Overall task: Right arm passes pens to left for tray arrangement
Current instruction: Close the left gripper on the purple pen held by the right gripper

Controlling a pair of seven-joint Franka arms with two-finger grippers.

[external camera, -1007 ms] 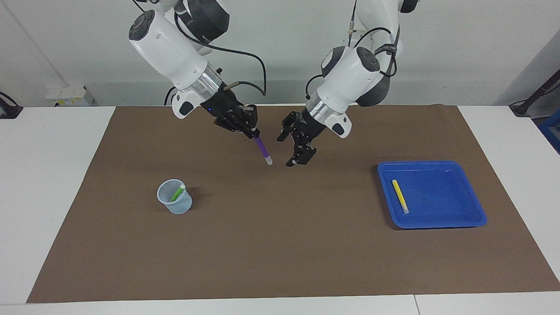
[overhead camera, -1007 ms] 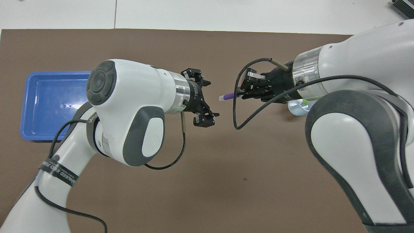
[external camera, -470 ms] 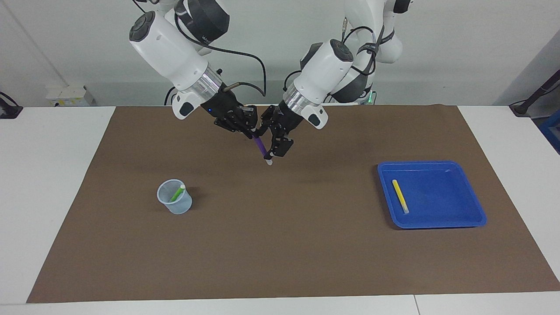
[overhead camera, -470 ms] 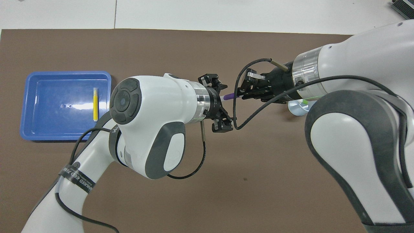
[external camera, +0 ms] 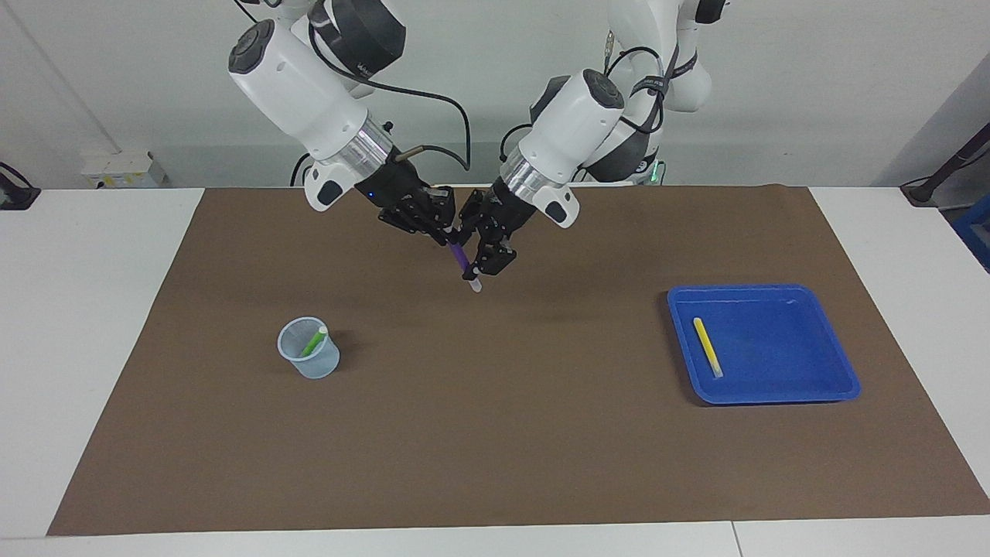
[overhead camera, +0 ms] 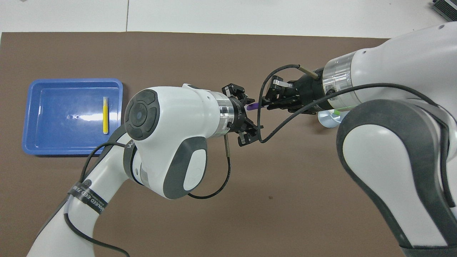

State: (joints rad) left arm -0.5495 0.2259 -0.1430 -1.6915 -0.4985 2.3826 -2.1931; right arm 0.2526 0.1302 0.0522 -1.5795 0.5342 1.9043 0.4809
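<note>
Facing view: the right gripper (external camera: 442,232) slants down over the mat (external camera: 495,433), clamped on the purple pen (external camera: 462,261). The left gripper (external camera: 486,263) angles in around the pen's lower end; whether it grips is unclear. Overhead view: both grippers meet mid-mat; the yellow pen (overhead camera: 105,115) lies in the tray (overhead camera: 43,150).

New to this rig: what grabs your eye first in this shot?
The two grippers meeting in mid-air over the brown mat: the right gripper holds the purple pen while the left gripper sits at its lower end. Next, the bright blue tray toward the left arm's end, yellow pen lying in it, and the pale cup with a green pen.
</note>
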